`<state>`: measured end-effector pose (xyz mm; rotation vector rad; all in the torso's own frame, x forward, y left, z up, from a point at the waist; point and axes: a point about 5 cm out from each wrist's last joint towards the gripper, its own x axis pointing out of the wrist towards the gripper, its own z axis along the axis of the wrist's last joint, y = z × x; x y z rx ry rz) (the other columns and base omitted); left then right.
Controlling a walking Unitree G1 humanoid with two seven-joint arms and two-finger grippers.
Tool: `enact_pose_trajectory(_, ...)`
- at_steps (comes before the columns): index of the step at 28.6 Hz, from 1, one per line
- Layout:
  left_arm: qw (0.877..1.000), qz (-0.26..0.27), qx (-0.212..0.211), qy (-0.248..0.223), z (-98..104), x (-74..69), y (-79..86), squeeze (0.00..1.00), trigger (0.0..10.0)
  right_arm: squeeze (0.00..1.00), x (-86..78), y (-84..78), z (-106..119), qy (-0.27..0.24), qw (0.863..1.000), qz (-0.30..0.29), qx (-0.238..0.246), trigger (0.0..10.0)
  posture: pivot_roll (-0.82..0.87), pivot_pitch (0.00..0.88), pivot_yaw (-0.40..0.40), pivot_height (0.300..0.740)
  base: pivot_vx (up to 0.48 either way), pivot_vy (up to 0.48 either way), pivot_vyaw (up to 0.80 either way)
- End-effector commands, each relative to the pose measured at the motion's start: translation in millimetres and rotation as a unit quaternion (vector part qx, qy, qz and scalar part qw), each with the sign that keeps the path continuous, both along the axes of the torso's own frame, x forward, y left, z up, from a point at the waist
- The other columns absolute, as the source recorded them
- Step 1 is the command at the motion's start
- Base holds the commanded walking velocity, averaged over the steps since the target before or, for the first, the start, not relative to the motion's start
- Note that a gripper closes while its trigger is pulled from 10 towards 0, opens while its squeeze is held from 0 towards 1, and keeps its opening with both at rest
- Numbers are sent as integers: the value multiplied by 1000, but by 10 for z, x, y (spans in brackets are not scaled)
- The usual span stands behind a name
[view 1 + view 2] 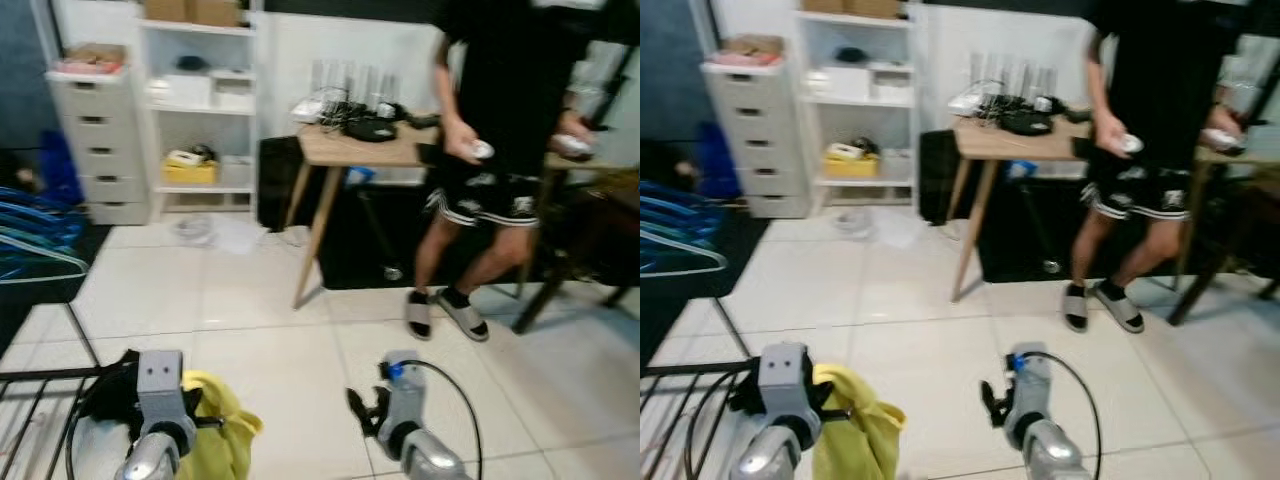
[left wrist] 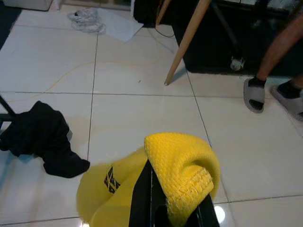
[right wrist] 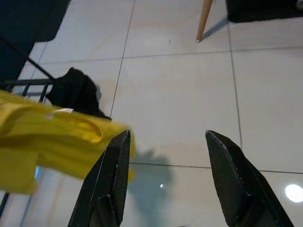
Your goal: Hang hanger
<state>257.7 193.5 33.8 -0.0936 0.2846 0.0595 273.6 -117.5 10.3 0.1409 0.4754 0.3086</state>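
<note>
Left gripper (image 2: 161, 208) clamped on yellow garment (image 2: 175, 170), right gripper (image 3: 168, 175) beside it with fingers apart and empty, drying rack (image 1: 40, 400) just left of the left gripper, hanger not identifiable, hanging looks undone.

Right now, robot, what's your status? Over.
Left gripper shut on yellow garment. Right gripper open, empty. Person ahead by wooden table.

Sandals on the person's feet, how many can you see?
2. One grey sandal sits on the foot nearer the wooden table; the other sandal is right beside it, farther from the table.
</note>
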Motion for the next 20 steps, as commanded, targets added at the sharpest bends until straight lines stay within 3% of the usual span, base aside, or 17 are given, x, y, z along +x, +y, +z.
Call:
enact_pose_trajectory(1, 1000, -19, 16, 12, -12, 25, -81, 0, 10000, 0, -4, -52, -40, 17, 1000, -6, -21, 10000, 10, 28, -43, 740, 0, 0, -800)
enact_pose_trajectory(3, 999, -21, 23, 13, -11, 27, -88, 0, 10000, 0, 1, -48, -40, 20, 999, -5, -25, 10000, 10, 28, -43, 740, 0, 0, -800)
enact_pose_trajectory(5, 998, -11, 22, 53, -119, 8, -87, 0, 10000, 0, 21, -80, -51, 30, 999, -10, -39, 10000, 30, 19, -35, 740, 0, 0, -800)
enact_pose_trajectory(7, 998, -4, 25, 62, -147, 6, -96, 0, 10000, 0, 38, -108, -48, 29, 999, -10, -43, 10000, 41, 20, -29, 740, 0, 0, -800)
enact_pose_trajectory(15, 996, -28, 76, 45, -106, 53, -246, 0, 10000, 0, 68, -121, -39, 11, 998, 10, -63, 10000, 42, 13, -50, 740, 0, 0, -800)
enact_pose_trajectory(20, 998, -30, 41, 38, -89, 54, -318, 0, 10000, 0, 149, -194, 31, -1, 998, 1, -65, 10000, 28, 14, -64, 740, 0, 0, -800)
